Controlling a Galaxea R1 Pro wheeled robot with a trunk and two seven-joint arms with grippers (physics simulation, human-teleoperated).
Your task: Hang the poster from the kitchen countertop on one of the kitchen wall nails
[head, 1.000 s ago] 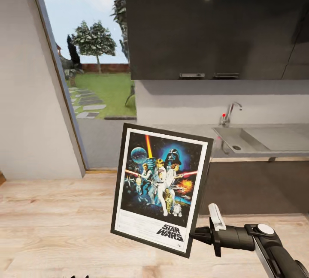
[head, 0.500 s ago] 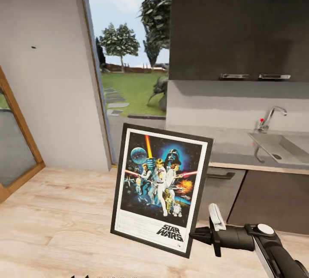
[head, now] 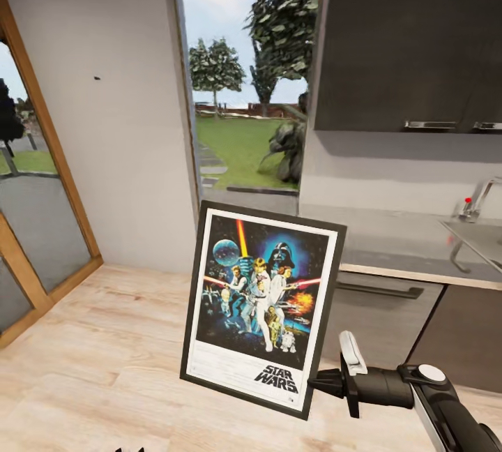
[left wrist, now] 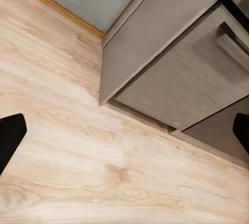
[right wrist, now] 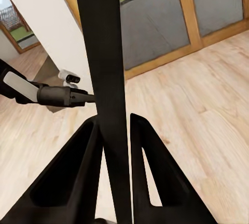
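At the far left of the head view a wood-framed glass door (head: 28,229) stands in the corner, and beside it a pale wall (head: 132,124) carries a small dark nail (head: 96,79) high up. Next comes a tall opening onto a garden (head: 244,103) with trees and grass.

In the middle the poster (head: 261,309) hangs in the air over the wooden floor (head: 97,361), upright and leaning a little, its picture facing the camera. The right pincer (head: 322,382) clamps its lower right corner; in the right wrist view both fingers (right wrist: 148,167) press against the black frame edge (right wrist: 106,79).

To the right, the grey surface (head: 390,243) runs under dark wall cabinets (head: 411,40), with a tap (head: 477,201) near its far right end.

The left pincer (left wrist: 124,130) is spread wide and holds nothing, its tips above the floor beside a grey cabinet base (left wrist: 171,73).
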